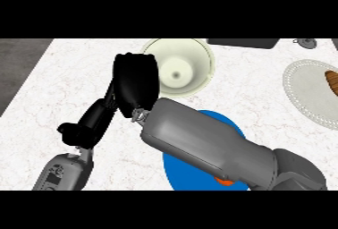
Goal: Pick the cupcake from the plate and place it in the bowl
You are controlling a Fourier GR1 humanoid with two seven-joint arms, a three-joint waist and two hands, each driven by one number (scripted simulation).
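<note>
The cream bowl (pixel 188 67) stands at the top centre of the counter. My right hand (pixel 135 80) hangs over the counter just left of the bowl's rim, its back turned to me, so whatever is under it is hidden. The right forearm (pixel 211 147) lies across the blue plate (pixel 181 172) and covers most of it. A small orange bit (pixel 224 181) peeks out under the forearm at the plate's lower edge; I cannot tell whether it is the cupcake. My left hand (pixel 82 129) rests open at the lower left, fingers pointing up toward the right hand.
A white plate (pixel 303 96) with a brown item (pixel 332 82) lies at the right edge. A dark object (pixel 244 43) sits at the counter's far edge behind the bowl. The counter's left edge runs down the upper left.
</note>
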